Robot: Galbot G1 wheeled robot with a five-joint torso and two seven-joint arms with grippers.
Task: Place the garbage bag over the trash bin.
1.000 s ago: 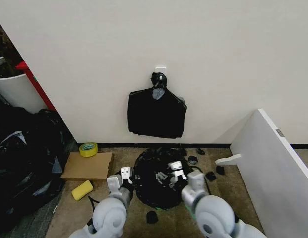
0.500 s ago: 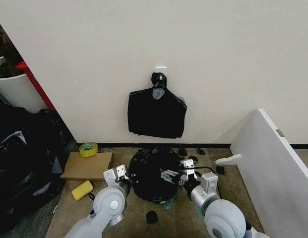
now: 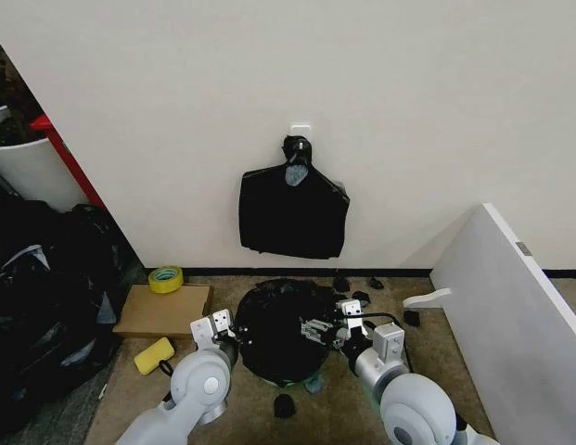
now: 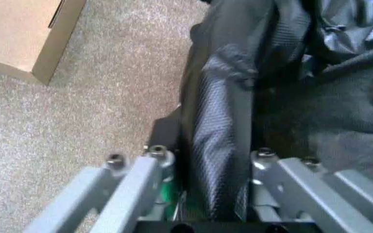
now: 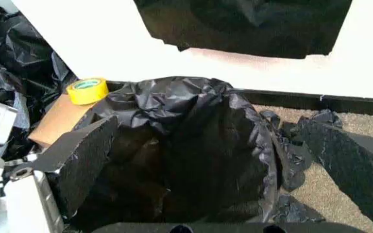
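Note:
The garbage bag (image 3: pixel 278 334) is a crinkled glossy black sheet draped over a round shape on the carpet below the wall; the trash bin under it is hidden. My left gripper (image 3: pixel 220 324) is at the bag's left edge. In the left wrist view its fingers (image 4: pixel 151 160) loosen around a fold of the garbage bag (image 4: pixel 225 97). My right gripper (image 3: pixel 317 329) sits at the bag's right side. In the right wrist view it (image 5: pixel 206 124) stands open, pads (image 5: pixel 83 155) wide apart, facing the gaping mouth of the garbage bag (image 5: pixel 193 136).
A flat bundle of black bags (image 3: pixel 292 213) hangs on the wall above. A cardboard piece (image 3: pixel 162 311), yellow tape roll (image 3: pixel 165 278) and yellow sponge (image 3: pixel 154 355) lie left. Black sacks (image 3: pixel 37 297) pile at far left. A white board (image 3: pixel 510 315) leans at right. Black scraps (image 3: pixel 284 405) dot the carpet.
The bag has shifted left and spread wider. My left gripper moved left with its edge. The right arm has drawn back slightly, its gripper higher at the bag's right side.

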